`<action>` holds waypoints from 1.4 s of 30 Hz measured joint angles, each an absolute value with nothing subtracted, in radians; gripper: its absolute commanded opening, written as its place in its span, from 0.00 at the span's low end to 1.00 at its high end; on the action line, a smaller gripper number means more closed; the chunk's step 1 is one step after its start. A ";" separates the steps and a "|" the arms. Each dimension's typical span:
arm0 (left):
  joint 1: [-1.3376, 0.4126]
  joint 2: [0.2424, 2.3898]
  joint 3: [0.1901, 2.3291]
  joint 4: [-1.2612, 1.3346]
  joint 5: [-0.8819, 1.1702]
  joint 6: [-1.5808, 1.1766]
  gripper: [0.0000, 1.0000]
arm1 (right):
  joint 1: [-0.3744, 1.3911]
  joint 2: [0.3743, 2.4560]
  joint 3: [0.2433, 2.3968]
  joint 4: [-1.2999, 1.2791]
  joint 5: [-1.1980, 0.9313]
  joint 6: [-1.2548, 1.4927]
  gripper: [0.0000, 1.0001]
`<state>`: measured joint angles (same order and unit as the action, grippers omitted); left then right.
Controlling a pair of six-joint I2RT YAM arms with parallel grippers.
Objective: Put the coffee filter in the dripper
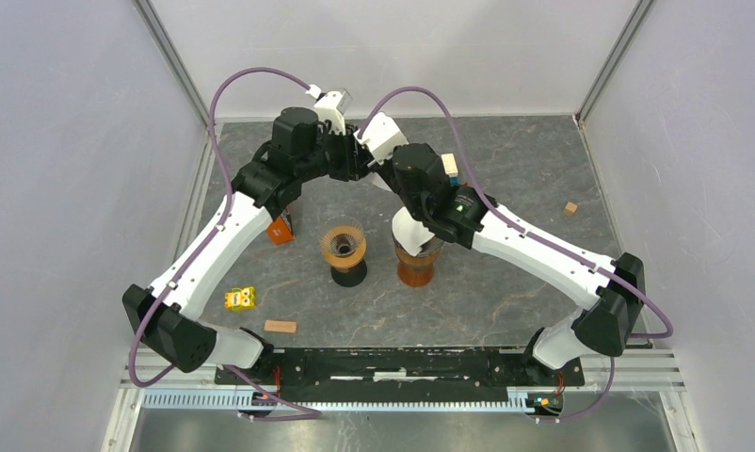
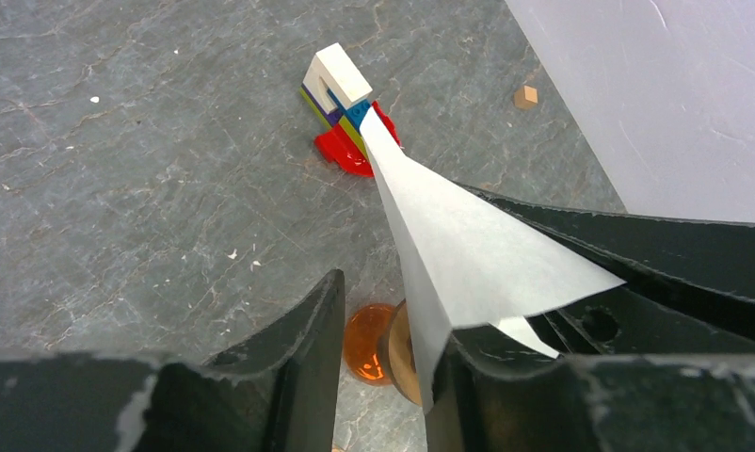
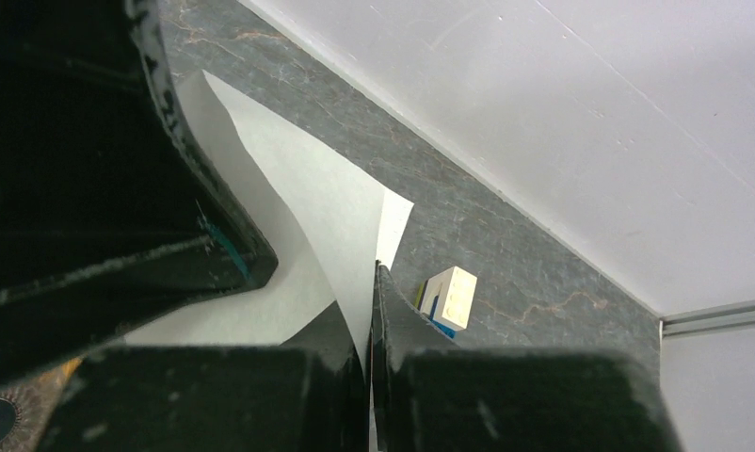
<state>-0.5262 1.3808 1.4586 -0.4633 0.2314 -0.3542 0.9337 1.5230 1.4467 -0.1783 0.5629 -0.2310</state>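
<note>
One white coffee filter hung over the bench, pinched in the clenched jaws of the right gripper, the left gripper jaws released around it, apart from two drippers.

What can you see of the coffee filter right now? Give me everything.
The coffee filter is thin white paper, partly opened from a wedge with a narrow tip and a wider curved edge. It is held in the air above the grey table, not set in anything. The right gripper is shut on one edge. The left gripper stands open around it; the paper runs close along one finger, contact unclear.
</note>
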 measured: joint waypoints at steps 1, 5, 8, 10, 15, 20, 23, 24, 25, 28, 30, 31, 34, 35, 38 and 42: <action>-0.526 1.381 1.456 -0.460 0.237 -0.355 0.46 | 0.934 1.523 1.452 -0.183 0.563 -0.222 0.00; -0.526 1.380 1.449 -0.443 0.245 -0.356 0.54 | 0.934 1.523 1.472 -0.186 0.571 -0.192 0.00; -0.526 1.377 1.426 -0.416 0.259 -0.358 0.57 | 0.933 1.523 1.483 -0.186 0.585 -0.169 0.00; -0.526 1.374 1.409 -0.404 0.272 -0.361 0.58 | 0.933 1.523 1.485 -0.186 0.589 -0.149 0.00; -0.526 1.374 1.388 -0.382 0.298 -0.384 0.47 | 0.933 1.523 1.485 -0.197 0.597 -0.108 0.00; -0.526 1.374 1.388 -0.356 0.314 -0.403 0.19 | 0.933 1.523 1.485 -0.198 0.608 -0.086 0.00; -0.526 1.374 1.388 -0.352 0.319 -0.409 0.03 | 0.933 1.523 1.485 -0.198 0.610 -0.082 0.03; -0.526 1.374 1.388 -0.349 0.320 -0.409 0.02 | 0.933 1.523 1.485 -0.197 0.611 -0.083 0.06; -0.526 1.374 1.388 -0.348 0.320 -0.408 0.02 | 0.933 1.523 1.485 -0.197 0.611 -0.083 0.08; -0.526 1.374 1.388 -0.352 0.317 -0.407 0.02 | 0.933 1.523 1.482 -0.191 0.611 -0.094 0.14; -0.526 1.373 1.388 -0.363 0.315 -0.404 0.02 | 0.933 1.520 1.473 -0.181 0.609 -0.107 0.17; -0.526 1.373 1.388 -0.369 0.312 -0.400 0.02 | 0.933 1.517 1.468 -0.180 0.606 -0.113 0.19; -0.526 1.373 1.395 -0.398 0.297 -0.384 0.02 | 0.933 1.512 1.460 -0.179 0.602 -0.133 0.23; -0.526 1.373 1.398 -0.409 0.292 -0.377 0.02 | 0.933 1.510 1.460 -0.178 0.599 -0.139 0.24; -0.526 1.371 1.404 -0.439 0.281 -0.353 0.02 | 0.930 1.500 1.458 -0.175 0.586 -0.155 0.30; -0.526 1.364 1.407 -0.476 0.268 -0.326 0.02 | 0.927 1.486 1.458 -0.174 0.560 -0.166 0.41</action>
